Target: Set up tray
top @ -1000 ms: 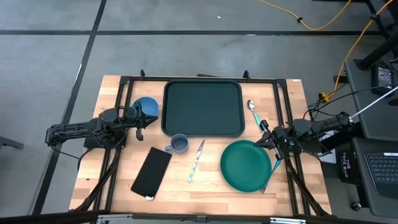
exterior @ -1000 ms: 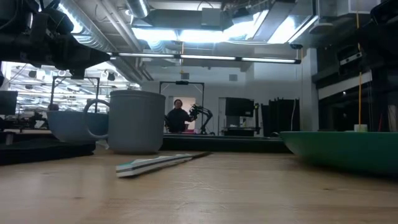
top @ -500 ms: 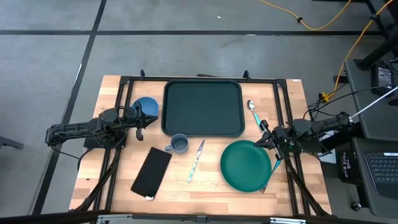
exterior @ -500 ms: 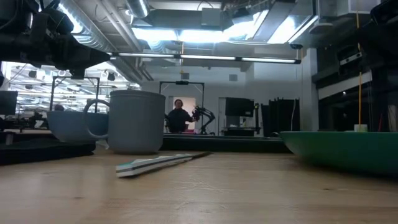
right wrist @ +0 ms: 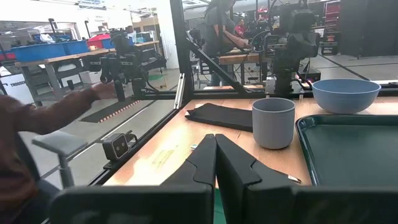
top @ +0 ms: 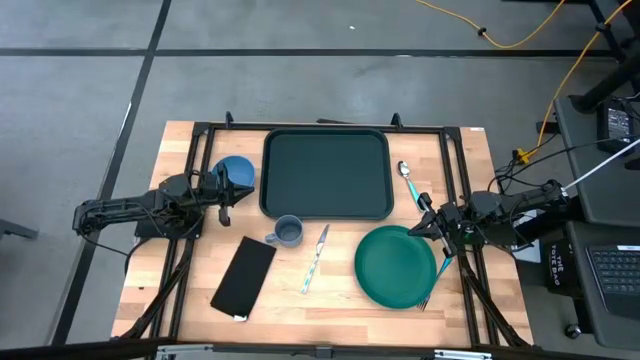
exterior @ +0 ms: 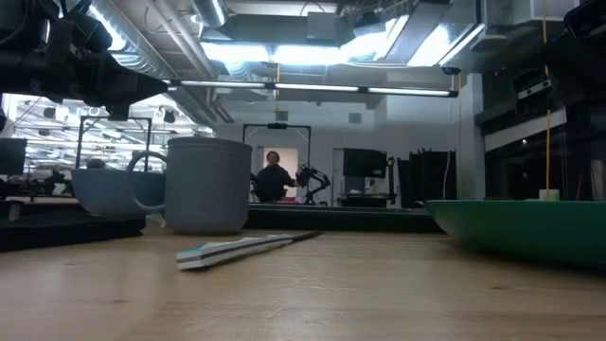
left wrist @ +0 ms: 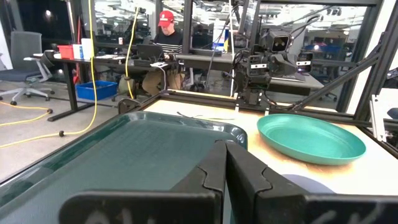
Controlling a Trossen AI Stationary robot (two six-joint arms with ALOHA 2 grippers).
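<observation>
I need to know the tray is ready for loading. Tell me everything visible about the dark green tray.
The tray is a large dark green rectangle with rounded corners and a raised rim, apparently smooth plastic. It lies flat at the table's far middle, long side across, with nothing on it. The blue bowl sits just off its left edge, the spoon off its right, and the grey mug near its front left corner. Neither gripper touches it.

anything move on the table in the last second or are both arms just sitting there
Nothing on the table visibly changed. The large dark green plastic tray is bare as before, and the left gripper and right gripper stay shut in the same spots at the table's sides.
</observation>
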